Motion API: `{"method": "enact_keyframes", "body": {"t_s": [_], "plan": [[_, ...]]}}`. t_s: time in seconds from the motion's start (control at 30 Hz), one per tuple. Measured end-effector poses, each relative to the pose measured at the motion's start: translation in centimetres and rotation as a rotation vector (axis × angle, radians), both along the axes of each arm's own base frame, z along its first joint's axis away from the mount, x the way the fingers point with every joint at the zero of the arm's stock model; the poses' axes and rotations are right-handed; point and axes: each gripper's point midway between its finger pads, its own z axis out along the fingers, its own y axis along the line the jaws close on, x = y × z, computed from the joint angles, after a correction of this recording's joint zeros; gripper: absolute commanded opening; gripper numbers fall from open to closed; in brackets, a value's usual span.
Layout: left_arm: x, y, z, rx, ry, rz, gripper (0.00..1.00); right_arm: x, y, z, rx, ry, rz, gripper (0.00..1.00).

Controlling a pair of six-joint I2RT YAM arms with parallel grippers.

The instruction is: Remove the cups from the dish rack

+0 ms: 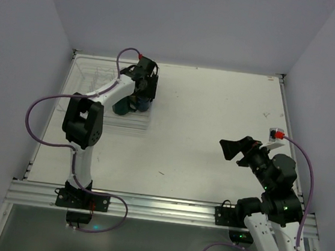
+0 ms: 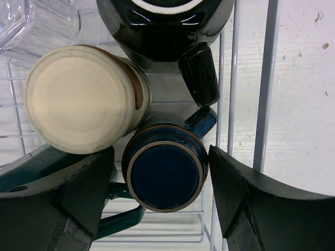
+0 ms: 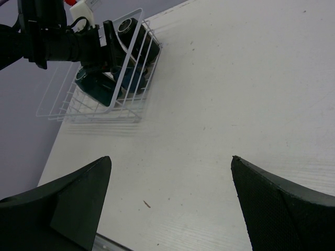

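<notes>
The dish rack (image 2: 269, 78) is a white wire rack at the table's far left (image 1: 88, 74). In it, upside down, stand a blue cup (image 2: 165, 178), a cream cup with a brown band (image 2: 78, 99), a black mug (image 2: 167, 31), a dark teal cup (image 2: 31, 167) and a clear cup (image 2: 15, 21). My left gripper (image 2: 159, 151) is open, with one finger on either side of the blue cup; the right finger is close against the cup's side. My right gripper (image 3: 170, 159) is open and empty above bare table at the right (image 1: 232, 150).
The rack's right wire wall (image 2: 230, 104) runs just beside my left gripper's right finger. From the right wrist view the rack (image 3: 78, 104) sits far off with the left arm (image 3: 52, 42) over it. Grey walls stand behind and beside the table.
</notes>
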Motion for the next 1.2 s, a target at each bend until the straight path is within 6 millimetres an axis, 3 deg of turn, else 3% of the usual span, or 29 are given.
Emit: {"method": "enact_keyframes", "body": {"t_s": [0.63, 1.2], "plan": [[-1.1, 0.6, -2.0, 0.003, 0.044, -0.001, 0.76, 0.1, 0.1, -0.2, -0.001, 0.008, 0.004, 0.99], [-1.4, 0.5, -2.3, -0.001, 0.052, 0.002, 0.74, 0.1, 0.1, -0.1, -0.001, 0.007, 0.004, 0.99]]}}
